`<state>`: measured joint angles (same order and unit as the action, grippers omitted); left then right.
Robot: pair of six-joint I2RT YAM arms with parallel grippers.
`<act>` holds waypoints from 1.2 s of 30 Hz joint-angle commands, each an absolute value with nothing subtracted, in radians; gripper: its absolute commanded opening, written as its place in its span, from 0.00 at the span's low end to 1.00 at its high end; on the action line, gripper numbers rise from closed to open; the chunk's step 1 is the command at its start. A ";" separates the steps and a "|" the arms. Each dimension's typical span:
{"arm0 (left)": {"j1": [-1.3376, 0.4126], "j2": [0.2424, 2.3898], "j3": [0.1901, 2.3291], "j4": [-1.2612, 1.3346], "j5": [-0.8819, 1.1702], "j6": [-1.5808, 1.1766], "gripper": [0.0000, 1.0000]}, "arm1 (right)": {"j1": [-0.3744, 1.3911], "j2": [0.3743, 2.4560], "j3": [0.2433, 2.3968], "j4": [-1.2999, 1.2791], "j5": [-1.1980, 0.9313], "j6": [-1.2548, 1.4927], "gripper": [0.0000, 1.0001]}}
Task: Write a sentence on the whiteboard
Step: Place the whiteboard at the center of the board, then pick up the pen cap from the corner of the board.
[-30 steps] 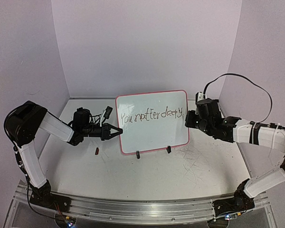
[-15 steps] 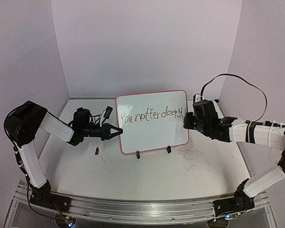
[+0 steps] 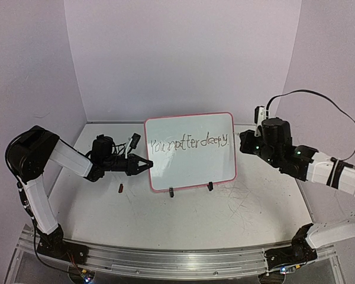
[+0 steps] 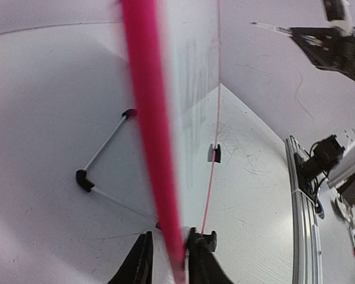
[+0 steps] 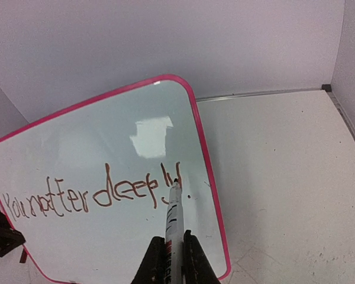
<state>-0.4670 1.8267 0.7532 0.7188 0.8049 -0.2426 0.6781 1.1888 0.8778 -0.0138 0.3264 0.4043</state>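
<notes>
Currently, one whiteboard (image 3: 189, 168) is being released at its left rim by the opening left gripper (image 3: 147, 165). One marker (image 5: 173, 219) is held in the right gripper (image 5: 170, 258), and its tip covers the end of the single sentence (image 5: 119, 195) ahead. Two clip feet (image 3: 171, 191) and one small red object (image 3: 121, 189) near the left gripper are counted. Since the earlier frame, the right gripper has been drawn back from the board's right edge.

The whiteboard (image 3: 189, 168) stands upright at the middle of the desk (image 3: 195, 225), walling off the far edge. The left fingers (image 3: 141, 161) straddle its left rim; the right fingers (image 5: 192, 260), holding a pen (image 5: 173, 216), crowd its right rim. Toward the near edge lies open desk, with only one small red bit (image 3: 121, 189).
</notes>
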 commanded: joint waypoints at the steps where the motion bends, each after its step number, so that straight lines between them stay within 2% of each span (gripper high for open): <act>1: -0.474 1.776 0.754 0.676 0.699 -0.209 0.36 | 0.673 1.124 0.850 0.000 0.330 0.337 0.00; 6: -0.474 1.647 0.696 0.670 0.619 -0.232 0.49 | 0.672 1.093 0.849 0.011 0.334 0.279 0.00; 7: -0.474 1.610 0.680 0.667 0.607 -0.246 0.53 | 0.672 1.085 0.847 0.017 0.333 0.264 0.00; 8: -0.474 1.580 0.654 0.656 0.586 -0.264 0.62 | 0.672 1.080 0.846 0.025 0.331 0.254 0.00; 10: -0.474 1.508 0.596 0.635 0.535 -0.307 0.67 | 0.672 1.069 0.842 0.038 0.323 0.228 0.00; 13: -0.474 1.399 0.481 0.622 0.468 -0.422 0.68 | 0.672 1.069 0.830 0.069 0.283 0.192 0.00; 16: -0.473 1.293 0.422 0.489 0.389 -0.538 0.67 | 0.672 1.079 0.815 0.086 0.243 0.163 0.00; 18: -0.472 1.227 0.427 0.343 0.323 -0.607 0.67 | 0.672 1.078 0.806 0.093 0.216 0.151 0.00; 21: -0.472 1.178 0.537 -0.022 0.148 -0.654 0.68 | 0.673 1.060 0.786 0.106 0.181 0.143 0.00; 23: -0.472 1.211 0.639 -0.217 0.072 -0.639 0.68 | 0.672 1.044 0.767 0.120 0.164 0.142 0.00; 26: -0.472 1.326 0.772 -0.351 0.039 -0.598 0.62 | 0.672 1.036 0.752 0.135 0.144 0.140 0.00; 29: -0.473 1.455 0.855 -0.403 0.047 -0.567 0.57 | 0.673 1.033 0.749 0.136 0.112 0.146 0.00; 36: -0.525 1.603 0.895 -0.413 0.057 -0.563 0.61 | 0.672 1.007 0.741 0.141 0.055 0.165 0.00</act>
